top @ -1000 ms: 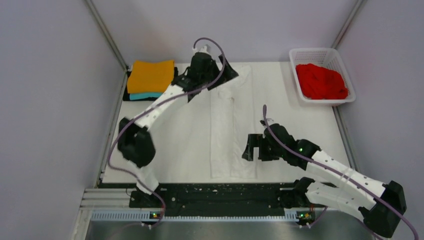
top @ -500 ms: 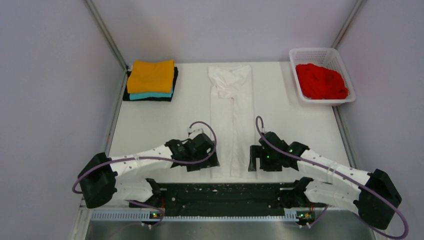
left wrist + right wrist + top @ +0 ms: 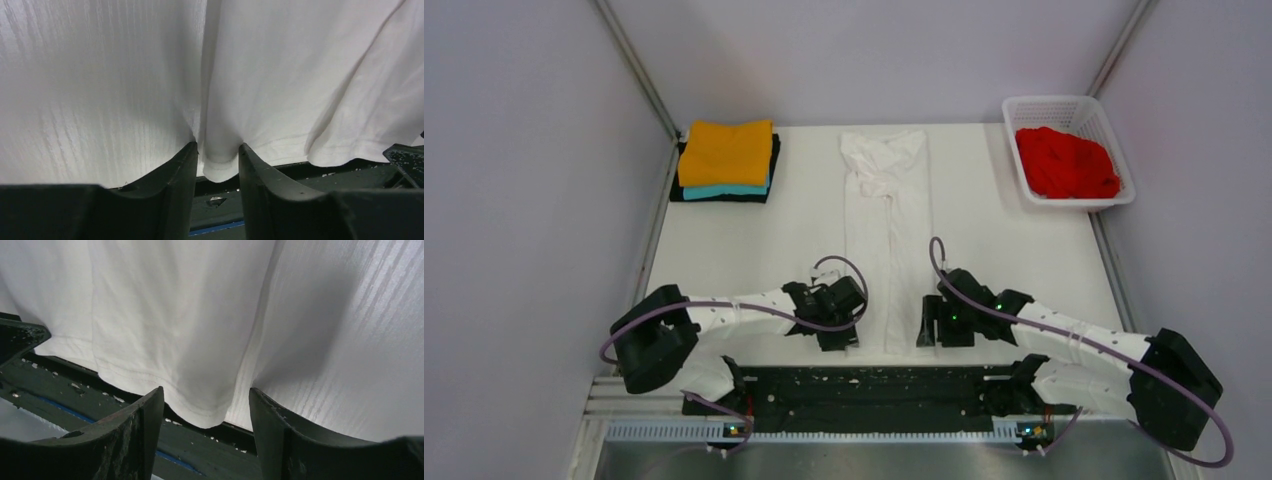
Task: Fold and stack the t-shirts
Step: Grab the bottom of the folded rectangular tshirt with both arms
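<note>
White t-shirt (image 3: 869, 250) hem between both low jaws

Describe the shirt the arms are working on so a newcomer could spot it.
On the table, midway between the folded stack far left and the basket far right, lies the white t-shirt. Its near hem meets the left pincer and right pincer. Unlike the orange t-shirt, teal t-shirt and red t-shirt, it is white and laid out in one long strip.
</note>
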Action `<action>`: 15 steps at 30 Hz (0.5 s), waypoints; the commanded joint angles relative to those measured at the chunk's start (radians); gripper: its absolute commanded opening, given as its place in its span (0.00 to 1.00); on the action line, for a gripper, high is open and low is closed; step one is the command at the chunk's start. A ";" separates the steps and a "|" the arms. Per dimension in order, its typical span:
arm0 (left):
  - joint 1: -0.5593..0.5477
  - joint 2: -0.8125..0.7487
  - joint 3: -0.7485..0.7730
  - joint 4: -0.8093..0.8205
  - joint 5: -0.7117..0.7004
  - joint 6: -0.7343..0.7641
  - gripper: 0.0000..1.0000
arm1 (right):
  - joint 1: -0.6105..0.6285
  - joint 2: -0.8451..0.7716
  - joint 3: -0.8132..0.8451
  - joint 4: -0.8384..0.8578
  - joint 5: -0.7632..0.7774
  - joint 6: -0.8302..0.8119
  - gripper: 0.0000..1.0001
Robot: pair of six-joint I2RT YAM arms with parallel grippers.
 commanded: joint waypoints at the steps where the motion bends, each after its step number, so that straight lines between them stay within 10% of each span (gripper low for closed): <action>1: -0.005 0.027 -0.011 0.041 0.017 -0.024 0.34 | 0.018 0.024 -0.027 0.066 -0.010 0.023 0.62; 5: -0.004 0.014 -0.045 0.038 0.029 -0.050 0.01 | 0.029 0.032 -0.042 0.072 -0.015 0.032 0.52; 15: -0.005 -0.040 -0.096 -0.019 0.020 -0.092 0.00 | 0.034 -0.130 -0.114 -0.110 0.027 0.093 0.00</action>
